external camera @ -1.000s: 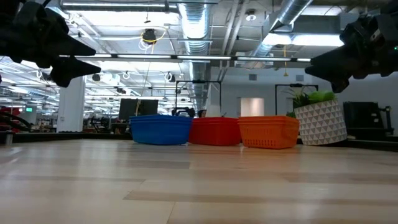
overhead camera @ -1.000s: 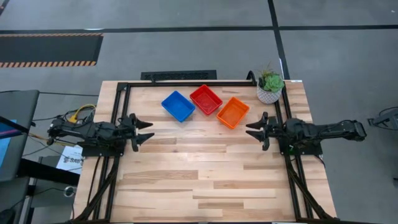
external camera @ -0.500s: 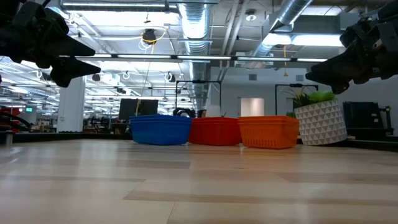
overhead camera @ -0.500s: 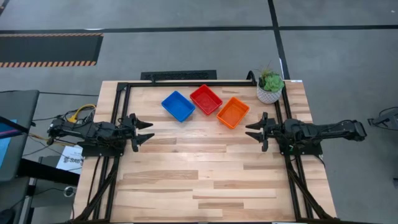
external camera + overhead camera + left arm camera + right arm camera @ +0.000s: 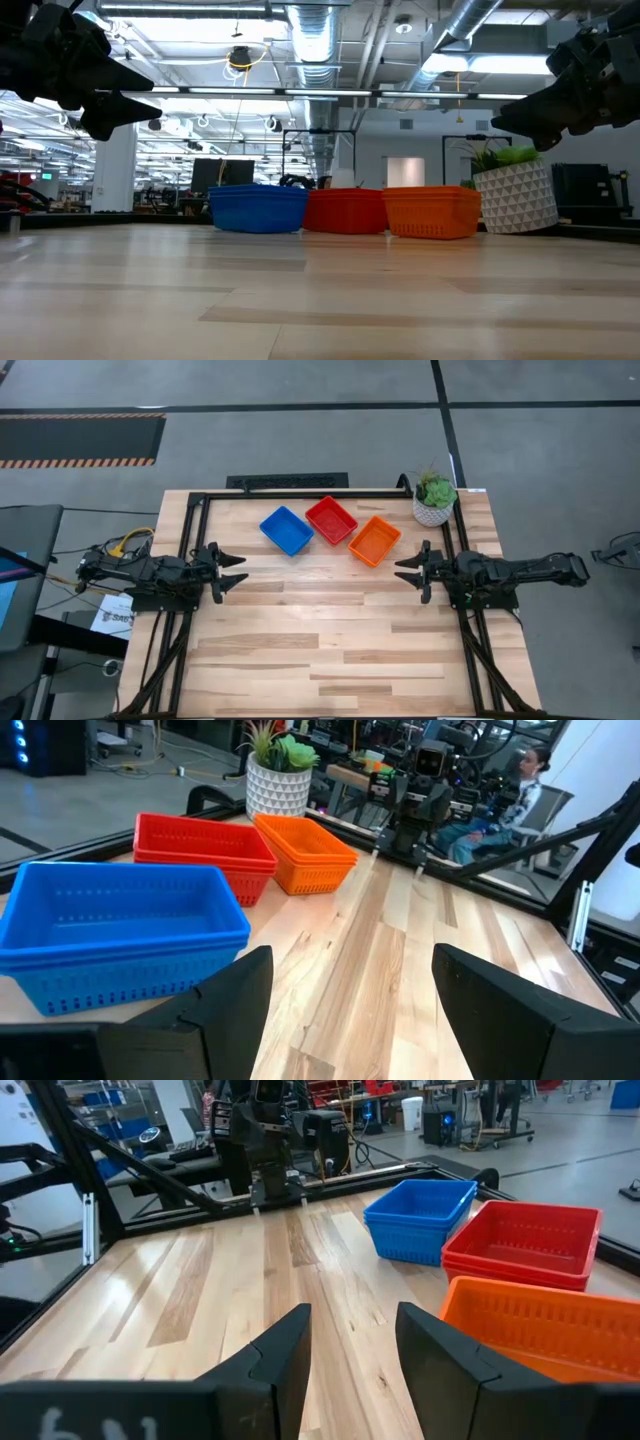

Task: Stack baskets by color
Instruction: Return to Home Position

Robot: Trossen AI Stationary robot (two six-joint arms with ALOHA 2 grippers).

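Standing over the counter [image 5: 330, 650], I see the baskets gathered by colour in a short row near the far edge, around twelve o'clock from the middle. The blue baskets [image 5: 287, 530] sit nested at the eleven o'clock end, the red baskets [image 5: 331, 520] just beside them at twelve, and the orange baskets [image 5: 375, 540] just beside those at one o'clock. From the left wrist view, doubled rims show on the blue and red piles, though I cannot count the layers. All three piles rest flat on the wood, each turned a little on the diagonal. A white pot [image 5: 433, 510] with a green plant stands at the two o'clock corner, near the orange pile but apart from it. The left gripper [image 5: 243, 569] hangs at nine o'clock, above the counter's side edge, fingers spread and holding nothing, pointed inward. The right gripper [image 5: 400, 571] mirrors it at three o'clock, fingers likewise parted and empty, just on the near side of the orange pile. Beyond the right arm, a person [image 5: 518, 798] sits in the room.
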